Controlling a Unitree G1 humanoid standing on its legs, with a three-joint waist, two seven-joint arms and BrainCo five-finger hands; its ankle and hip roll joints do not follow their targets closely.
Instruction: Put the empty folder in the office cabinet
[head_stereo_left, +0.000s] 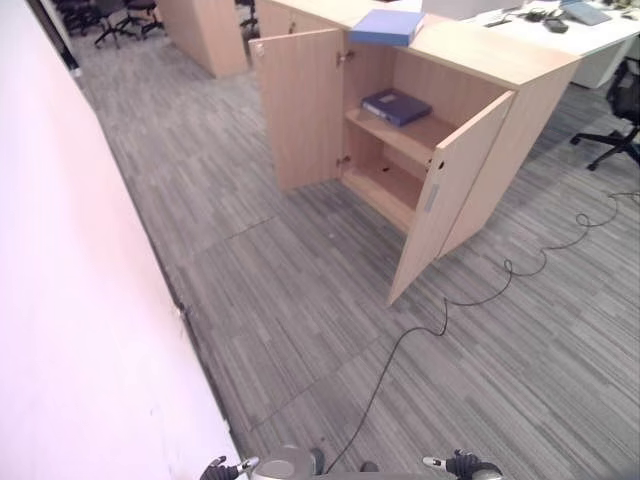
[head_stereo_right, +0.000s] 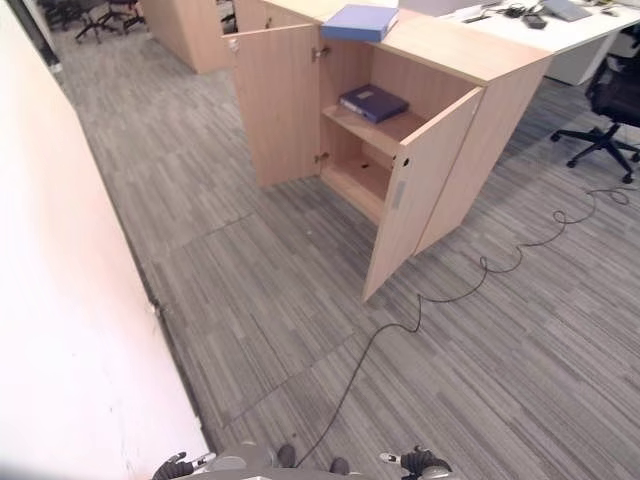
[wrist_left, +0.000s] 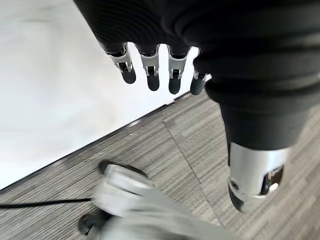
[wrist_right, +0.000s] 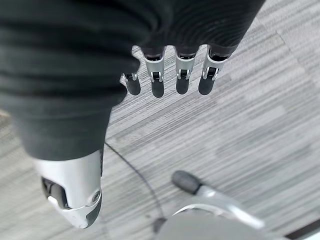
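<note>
Cabinet (head_stereo_left: 470, 150) of light wood standing ahead on the grey carpet floor (head_stereo_left: 300, 300), both doors swung wide open. Left door (head_stereo_left: 300, 105) turned out toward the wall side, right door (head_stereo_left: 445, 195) angled out toward the robot. 2 shelves showing inside. Dark blue folder (head_stereo_left: 397, 106) lying flat on the upper shelf (head_stereo_left: 410, 135), toward its back. Lower shelf (head_stereo_left: 385, 190) bare. Lighter blue folder (head_stereo_left: 387, 26) lying flat on the cabinet top, its corner sticking out a little past the front edge, just above the open space. Cannot tell from here which folder is the empty one.

White surface (head_stereo_left: 570, 35) behind the cabinet with some dark small things on it, too small to tell. Black office chair (head_stereo_left: 620, 115) on wheels off to the right. White wall (head_stereo_left: 70, 300) running along the left.

Left robot hand (wrist_left: 155, 70) hanging low near the wall, fingers straight and loose, holding nothing. Right robot hand (wrist_right: 170, 75) hanging low over the carpet, fingers straight and loose too, holding nothing. Both well apart from the cabinet and the folders.
</note>
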